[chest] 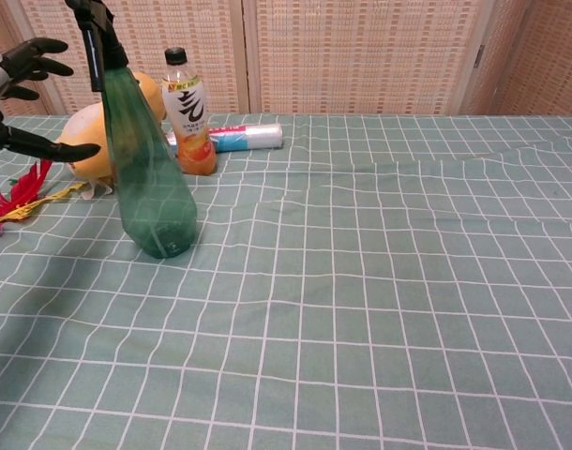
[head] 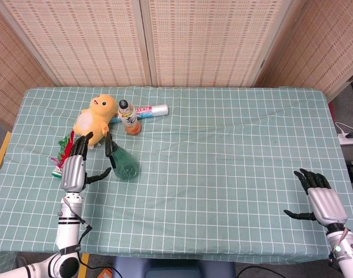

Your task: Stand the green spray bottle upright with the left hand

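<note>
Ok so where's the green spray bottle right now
The green spray bottle stands upright on the left side of the table in the head view, just right of the open left hand, in front of the yellow plush toy and the orange drink bottle.

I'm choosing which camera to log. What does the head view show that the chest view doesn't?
Only the head view shows the right robot hand, open above the tablecloth. Only the chest view shows the spray bottle side-on, plainly upright. Both show the left robot hand open and off the bottle, the yellow plush toy, and the drink bottle.
</note>
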Controlling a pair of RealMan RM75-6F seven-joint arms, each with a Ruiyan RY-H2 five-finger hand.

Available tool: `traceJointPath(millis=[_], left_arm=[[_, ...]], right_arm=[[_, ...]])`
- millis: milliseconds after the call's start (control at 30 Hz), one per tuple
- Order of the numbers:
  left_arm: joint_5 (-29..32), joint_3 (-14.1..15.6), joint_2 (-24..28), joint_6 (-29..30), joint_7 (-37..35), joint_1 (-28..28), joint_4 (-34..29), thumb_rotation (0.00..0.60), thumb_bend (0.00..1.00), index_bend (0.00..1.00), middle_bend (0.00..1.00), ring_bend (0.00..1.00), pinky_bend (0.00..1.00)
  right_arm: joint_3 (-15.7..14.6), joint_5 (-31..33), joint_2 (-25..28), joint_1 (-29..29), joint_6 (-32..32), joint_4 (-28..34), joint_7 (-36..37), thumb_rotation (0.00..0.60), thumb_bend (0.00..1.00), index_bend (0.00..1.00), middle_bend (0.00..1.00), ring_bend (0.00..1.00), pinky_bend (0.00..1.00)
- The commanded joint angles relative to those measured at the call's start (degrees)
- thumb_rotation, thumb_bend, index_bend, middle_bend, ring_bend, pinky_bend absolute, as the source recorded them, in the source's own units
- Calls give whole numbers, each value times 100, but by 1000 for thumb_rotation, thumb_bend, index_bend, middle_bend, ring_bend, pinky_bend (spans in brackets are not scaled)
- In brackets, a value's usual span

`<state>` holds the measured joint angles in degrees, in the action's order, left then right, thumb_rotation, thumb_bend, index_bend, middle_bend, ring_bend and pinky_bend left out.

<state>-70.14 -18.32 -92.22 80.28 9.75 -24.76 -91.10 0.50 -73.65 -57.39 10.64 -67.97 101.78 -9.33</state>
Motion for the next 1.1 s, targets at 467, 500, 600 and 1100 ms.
traceJointPath(millis=[467,500,600,1100], left_arm=[[-1115,1220,2439,10,688,759,-279,600,256,270,186,76,180],[-1148,1256,2443,104,637,833,-223,600,256,265,184,71,167],[-1173,1247,2440,333,317,986,-158,600,256,222,181,70,145],[-1003,965,2133,445,93,975,92,600,257,162,199,78,107]], right_arm=[[-11,-98,-32,-33,-82,-41,1,600,0,0,0,0,0],[-6,-75,-41,-37,-88,-32,-17,600,0,0,0,0,0],[0,-33,-54,-50,-119,-13,-98,600,0,0,0,0,0],[12,-35,-137,-83,-234,-47,-276,600,129,10,0,0,0]])
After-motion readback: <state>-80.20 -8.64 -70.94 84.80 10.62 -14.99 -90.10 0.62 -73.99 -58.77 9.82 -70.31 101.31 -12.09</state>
